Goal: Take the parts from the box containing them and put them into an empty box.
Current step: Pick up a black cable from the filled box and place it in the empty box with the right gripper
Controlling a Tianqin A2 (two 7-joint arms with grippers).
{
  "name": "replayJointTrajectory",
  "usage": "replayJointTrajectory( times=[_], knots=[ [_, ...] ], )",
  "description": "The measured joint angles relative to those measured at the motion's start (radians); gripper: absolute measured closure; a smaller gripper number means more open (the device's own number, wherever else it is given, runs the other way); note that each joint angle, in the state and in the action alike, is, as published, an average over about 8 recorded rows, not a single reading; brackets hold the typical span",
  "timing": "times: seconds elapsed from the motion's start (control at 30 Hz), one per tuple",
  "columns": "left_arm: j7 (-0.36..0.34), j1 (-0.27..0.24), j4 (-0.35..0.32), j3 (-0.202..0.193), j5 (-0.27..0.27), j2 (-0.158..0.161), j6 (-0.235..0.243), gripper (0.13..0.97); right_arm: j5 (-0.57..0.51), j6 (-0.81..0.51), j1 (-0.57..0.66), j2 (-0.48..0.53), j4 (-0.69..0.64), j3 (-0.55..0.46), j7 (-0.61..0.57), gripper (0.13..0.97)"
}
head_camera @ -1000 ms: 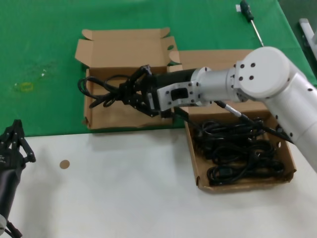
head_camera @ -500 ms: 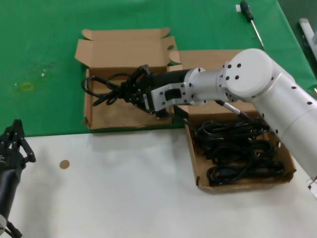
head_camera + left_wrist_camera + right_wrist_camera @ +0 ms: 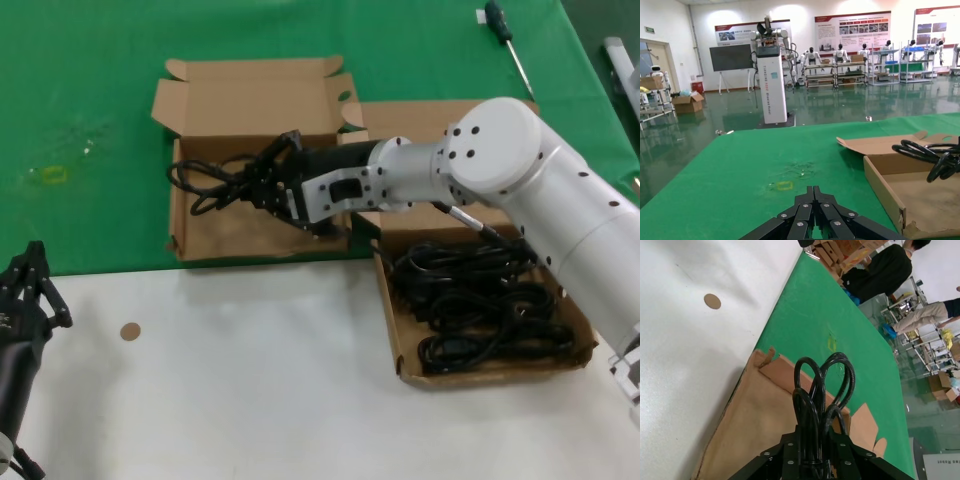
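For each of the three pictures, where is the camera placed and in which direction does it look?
Head view: on the robot's head, looking forward and down at the empty box, the full box, the right gripper holding a cord and the idle left gripper.
Left wrist view: low, above the table, facing across the green cloth into a hall; its own jaws are closed.
Right wrist view: behind the jaws, looking along them over the empty box.
Shared: all three show the held cord and the empty box.
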Motion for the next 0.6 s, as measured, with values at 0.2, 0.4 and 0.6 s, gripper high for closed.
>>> replayJointTrajectory(
  times=[0.2, 0.4, 0.6],
  knots=[
    [0.000, 0.000, 0.000, 0.000, 0.000, 0.000, 0.000, 0.945, -0.001, -0.005, -0.006, -0.002, 0.009, -0.003, 0.013, 0.846],
    [0.000, 0.000, 0.000, 0.000, 0.000, 0.000, 0.000, 0.945, -0.001, -0.007, -0.005, -0.005, 0.007, -0.004, 0.012, 0.777],
    [0.000, 0.000, 0.000, 0.000, 0.000, 0.000, 0.000, 0.945, 0.004, -0.006, 0.003, -0.006, -0.010, -0.001, -0.006, 0.690]
  ],
)
